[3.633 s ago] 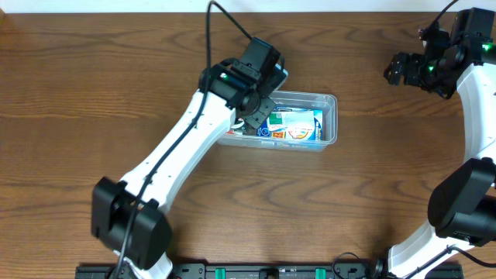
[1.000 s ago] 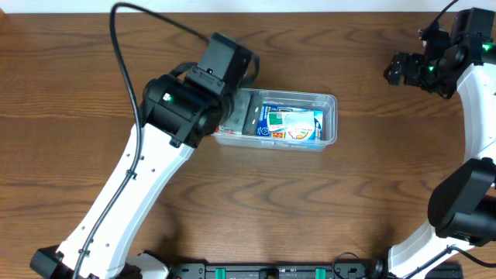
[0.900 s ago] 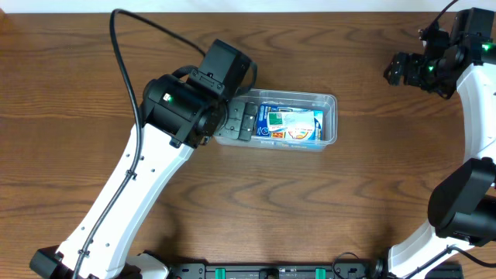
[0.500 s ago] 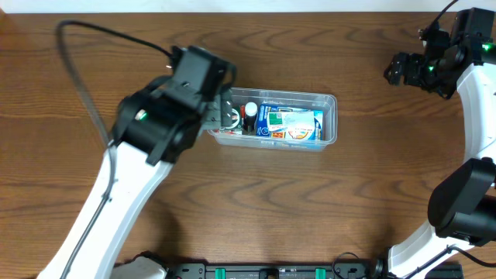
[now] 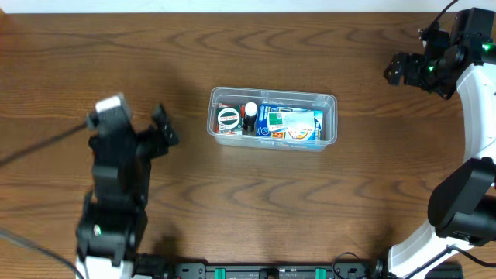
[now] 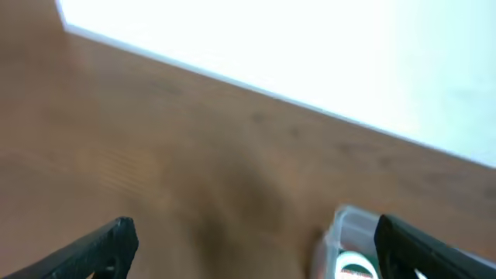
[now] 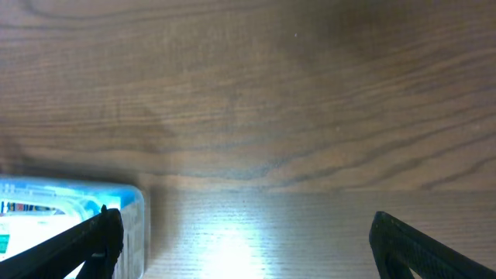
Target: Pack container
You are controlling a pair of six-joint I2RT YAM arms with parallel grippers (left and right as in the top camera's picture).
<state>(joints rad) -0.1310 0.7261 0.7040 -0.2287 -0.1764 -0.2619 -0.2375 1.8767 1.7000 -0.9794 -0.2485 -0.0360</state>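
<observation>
Container [image 5: 332, 116] at middle of counter [image 5: 310, 209], carton [image 5: 293, 124] inside; left hand [image 5: 164, 129] open, empty, well left of it; right hand [image 5: 396, 70] open, far corner; judged: park arms high, clear of rim.

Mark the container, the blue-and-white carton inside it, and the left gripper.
container [image 5: 294, 93], overhead view, far rim.
blue-and-white carton [image 5: 291, 124], overhead view, middle of its top face.
left gripper [image 5: 164, 128], overhead view, midway between its open jaws.
</observation>
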